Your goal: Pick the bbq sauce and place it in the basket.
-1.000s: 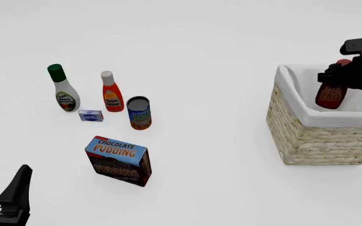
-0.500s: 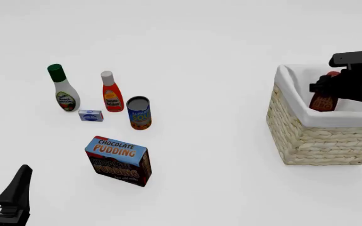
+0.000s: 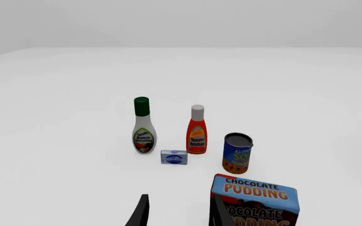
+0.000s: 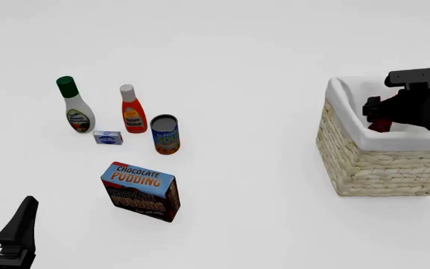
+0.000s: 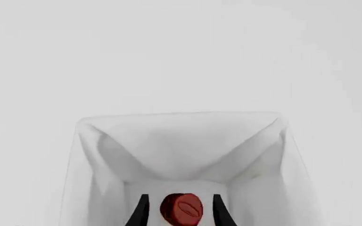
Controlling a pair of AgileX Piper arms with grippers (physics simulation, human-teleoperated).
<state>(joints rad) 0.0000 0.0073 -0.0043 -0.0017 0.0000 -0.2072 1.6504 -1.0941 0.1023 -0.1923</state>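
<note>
With the bbq sauce (image 4: 380, 124) sunk low inside the basket (image 4: 364, 162), only a sliver of its dark body and red cap (image 5: 182, 209) shows above the white lining; the right gripper (image 5: 180, 212) has let go of it, one finger to either side of the cap, open and clear of the bottle. Step in hand, as judged: lifting the open gripper away. To do it well, keep the fingers parted and lift straight up so the cap is not dragged and the near wall not snagged; the bottle sits roughly in the middle of the basket, so no shift is needed. Left gripper (image 4: 9, 235): parted, holding nothing, parked at the near left edge. Also on the table, well apart from the basket: ranch bottle (image 4: 74, 105), ketchup bottle (image 4: 131, 110), soup can (image 4: 165, 134), small blue box (image 4: 107, 137), chocolate pudding box (image 4: 141, 191).
</note>
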